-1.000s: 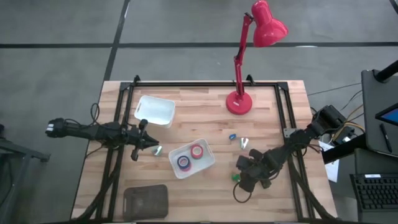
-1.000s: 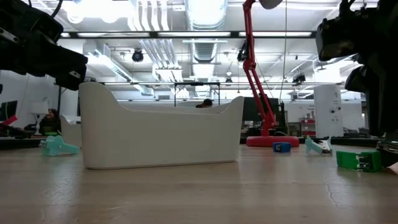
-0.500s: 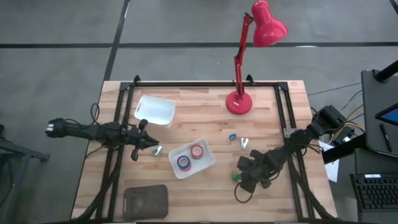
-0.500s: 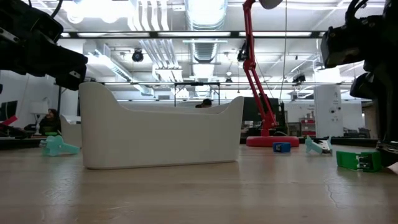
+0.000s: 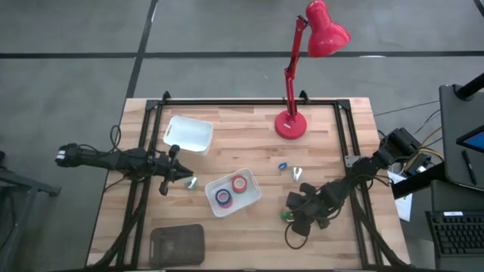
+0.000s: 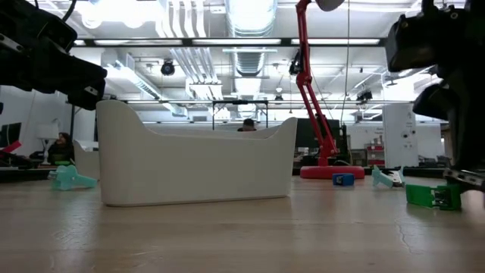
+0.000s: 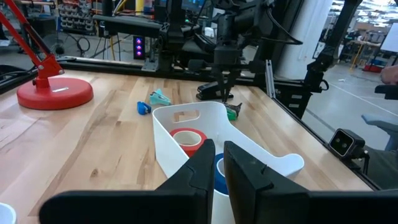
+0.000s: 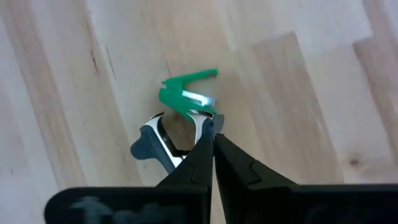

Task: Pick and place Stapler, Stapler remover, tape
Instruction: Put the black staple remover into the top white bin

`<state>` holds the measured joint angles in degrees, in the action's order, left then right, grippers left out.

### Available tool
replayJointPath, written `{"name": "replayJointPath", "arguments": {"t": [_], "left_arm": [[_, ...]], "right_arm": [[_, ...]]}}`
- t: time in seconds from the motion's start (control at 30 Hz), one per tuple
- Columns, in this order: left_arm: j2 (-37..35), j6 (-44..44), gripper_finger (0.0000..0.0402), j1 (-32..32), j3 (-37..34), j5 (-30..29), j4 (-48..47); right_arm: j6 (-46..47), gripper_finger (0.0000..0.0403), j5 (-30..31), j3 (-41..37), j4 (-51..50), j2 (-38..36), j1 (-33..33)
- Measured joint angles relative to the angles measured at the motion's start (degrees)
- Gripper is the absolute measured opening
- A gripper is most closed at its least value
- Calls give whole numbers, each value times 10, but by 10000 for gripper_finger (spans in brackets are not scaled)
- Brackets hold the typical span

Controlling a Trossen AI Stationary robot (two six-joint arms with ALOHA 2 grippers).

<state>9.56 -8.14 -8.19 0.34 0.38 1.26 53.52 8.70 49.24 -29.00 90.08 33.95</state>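
A green stapler lies on the wood [image 5: 287, 214] [image 6: 432, 196], beside a grey-blue clawed piece [image 8: 151, 140]. My right gripper [image 8: 212, 127] points down at them, shut, its tips at the clawed piece. The white bin [image 5: 249, 198] holds a red tape roll [image 5: 240, 183] and a blue one [image 5: 223, 197]. My left gripper [image 5: 184, 179] waits shut, left of that bin, by a teal remover [image 5: 191, 182]. A blue bit [image 5: 282, 165] and a pale teal remover [image 5: 296, 173] lie farther back. No black stapler shows. My right gripper's shut fingertips [image 8: 208, 126] come from above and are over the right jaw of the grey-blue clawed piece. The stapler lies flat on the table. Whether the tips pinch that jaw or only rest against it, I cannot tell.
A red desk lamp stands on its base [image 5: 290, 125] at the far side. A second white bin [image 5: 187, 134] sits far left, and a dark tray [image 5: 178, 243] near left. A black frame rail [image 5: 349, 143] borders the table's right side.
My right gripper has shifted slightly toward the table's left, and the green stapler has slid a little the same way along the wood. The left arm has kept still.
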Motion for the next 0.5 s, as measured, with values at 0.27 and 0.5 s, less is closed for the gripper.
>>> {"name": "replayJointPath", "arguments": {"t": [0.27,0.5], "left_arm": [[0,0,39,0,0,0,0],[0,0,39,0,0,0,0]], "right_arm": [[-66,8,16,38,-9,-9,-1],[-142,8,51,81,-12,-31,-2]]}}
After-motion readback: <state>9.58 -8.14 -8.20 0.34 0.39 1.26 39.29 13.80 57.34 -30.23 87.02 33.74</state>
